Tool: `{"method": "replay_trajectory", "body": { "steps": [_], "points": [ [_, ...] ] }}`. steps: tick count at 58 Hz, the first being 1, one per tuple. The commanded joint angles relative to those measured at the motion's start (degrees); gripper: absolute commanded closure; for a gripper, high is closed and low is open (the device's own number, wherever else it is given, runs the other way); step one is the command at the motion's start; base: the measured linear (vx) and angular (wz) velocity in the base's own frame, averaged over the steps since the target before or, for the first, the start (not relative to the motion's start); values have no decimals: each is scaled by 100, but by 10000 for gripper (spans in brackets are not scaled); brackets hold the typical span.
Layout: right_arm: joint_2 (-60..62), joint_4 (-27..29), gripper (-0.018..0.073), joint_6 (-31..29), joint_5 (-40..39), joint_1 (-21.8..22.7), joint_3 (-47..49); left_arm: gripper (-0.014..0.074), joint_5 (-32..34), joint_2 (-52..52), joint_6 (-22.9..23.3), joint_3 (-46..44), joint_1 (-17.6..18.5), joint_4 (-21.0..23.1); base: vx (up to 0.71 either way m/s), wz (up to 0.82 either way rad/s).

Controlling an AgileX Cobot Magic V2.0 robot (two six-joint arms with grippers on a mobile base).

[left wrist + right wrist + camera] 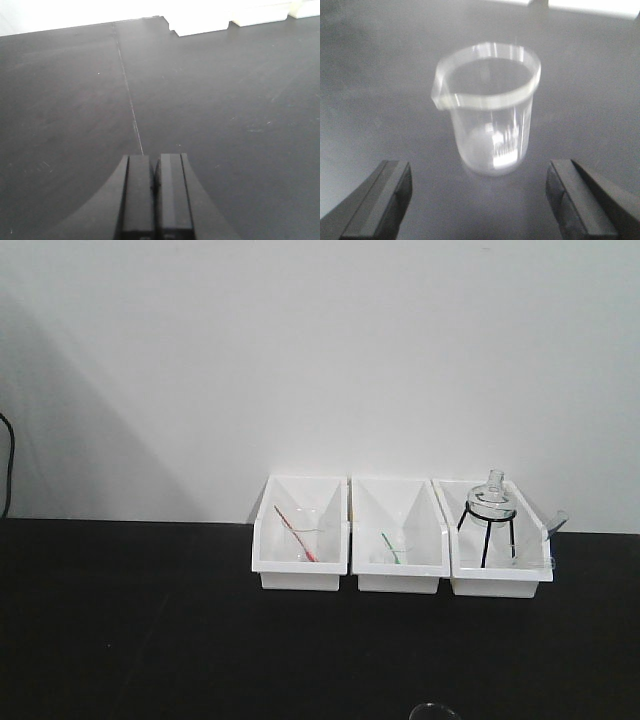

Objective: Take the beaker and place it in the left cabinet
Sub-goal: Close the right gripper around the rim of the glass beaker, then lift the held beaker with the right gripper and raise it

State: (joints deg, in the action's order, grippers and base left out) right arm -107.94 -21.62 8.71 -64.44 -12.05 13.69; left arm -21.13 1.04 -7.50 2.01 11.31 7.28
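Note:
The beaker [487, 112] is a small clear glass cylinder with a pouring lip on its left and faint white marks. It stands upright on the black table just ahead of my right gripper [479, 172], whose two fingers are spread wide, one at each lower corner, not touching the glass. In the front view only the beaker's rim [434, 710] peeks in at the bottom edge. My left gripper [155, 162] is shut with nothing between its fingers, low over bare black table. The left cabinet is the leftmost white bin.
Three white plastic bins stand in a row against the white wall: one [300, 535] with a glass and red rod, one [398, 537] with a glass and green rod, one [498, 540] holding a round flask on a black tripod. A thin seam [129, 95] crosses the tabletop.

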Motion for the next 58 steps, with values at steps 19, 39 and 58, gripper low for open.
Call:
{"method": "replay_trajectory", "body": {
  "steps": [19, 39, 58],
  "points": [
    [-511, -341, -50, -46, -1155, 0, 831, 603, 474, 60, 12, -107, 32, 39, 0, 0],
    [-511, -623, -45, 26, -623, 0, 1573, 603, 474, 60, 12, -107, 32, 39, 0, 0],
    [-511, -1071, -18, 353, 60, 0, 1967, 603, 474, 60, 12, -107, 32, 39, 0, 0]
  ]
}}
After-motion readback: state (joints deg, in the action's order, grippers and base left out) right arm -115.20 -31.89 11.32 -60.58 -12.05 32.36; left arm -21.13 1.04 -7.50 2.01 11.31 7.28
